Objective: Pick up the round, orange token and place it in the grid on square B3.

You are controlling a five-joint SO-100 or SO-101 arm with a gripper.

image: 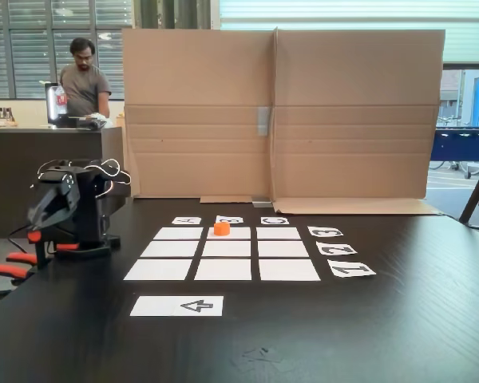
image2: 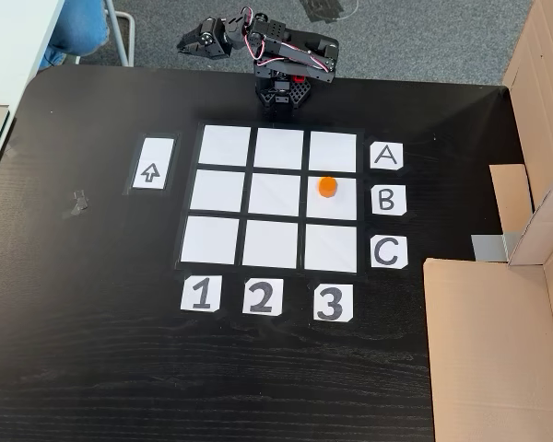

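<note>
Token (image2: 326,187) on square B3 (image2: 333,196) (near its upper edge), claw (image2: 186,41) folded well apart, grip unclear.

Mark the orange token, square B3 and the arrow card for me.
token (image2: 326,186), a fixed view, its flat top.
square B3 (image2: 333,210), a fixed view, bare paper below the token.
arrow card (image2: 151,163), a fixed view, beside the printed arrow.
</note>
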